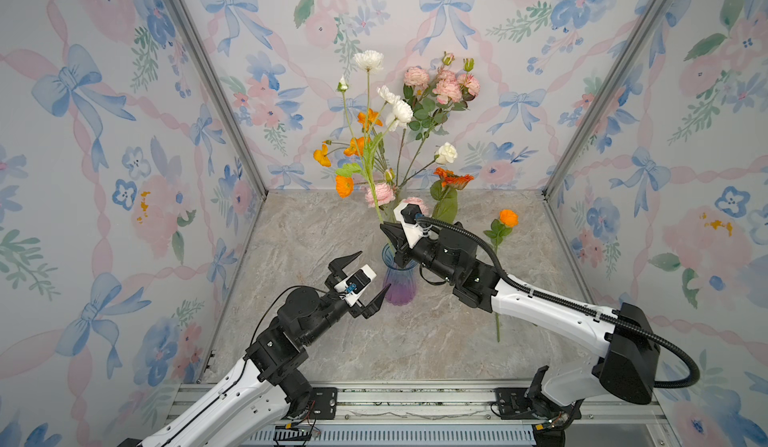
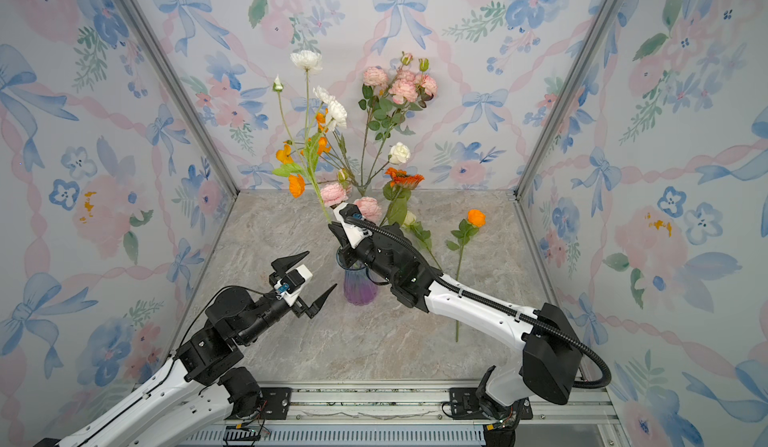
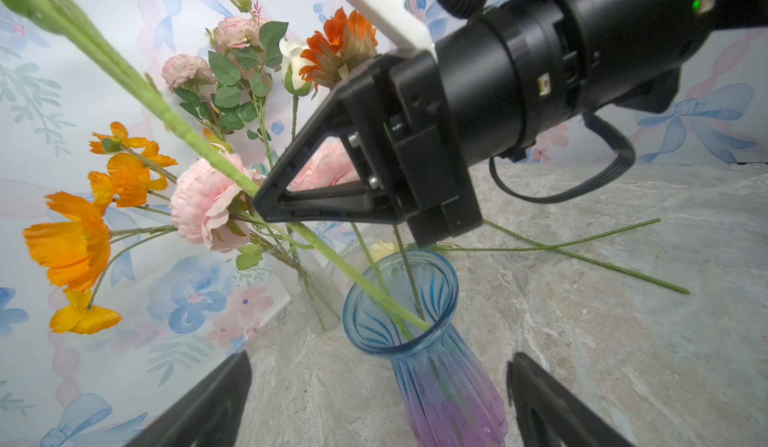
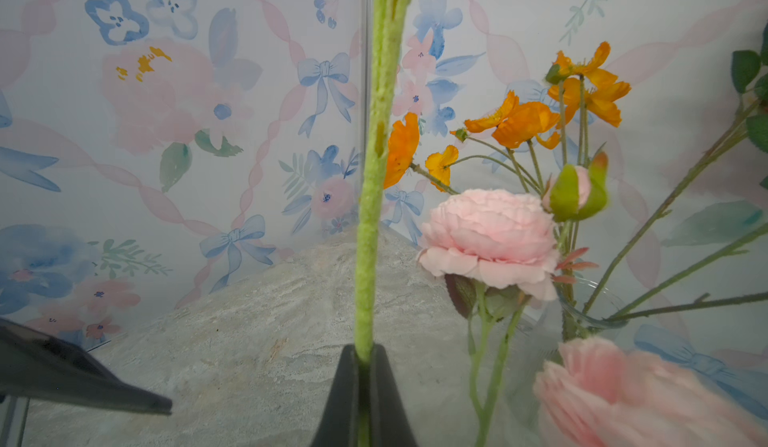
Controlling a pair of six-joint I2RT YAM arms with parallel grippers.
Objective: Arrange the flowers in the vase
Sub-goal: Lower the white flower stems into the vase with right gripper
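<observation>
Pinching a flower stem (image 4: 370, 216) above the vase (image 1: 399, 289), right gripper (image 4: 364, 351) clamped — left gripper (image 1: 374, 270) wide open, empty.

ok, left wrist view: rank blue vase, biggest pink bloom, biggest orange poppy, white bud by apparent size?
1. blue vase
2. pink bloom and orange poppy: about alike, not ranked
3. white bud, though it sits farther from the camera

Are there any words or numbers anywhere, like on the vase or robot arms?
None can be read.
The vase is plain glass, the wallpaper shows only bows and painted blooms, and the left arm and right arm show no lettering.
A blue part on the left wrist camera is too small to read.
</observation>
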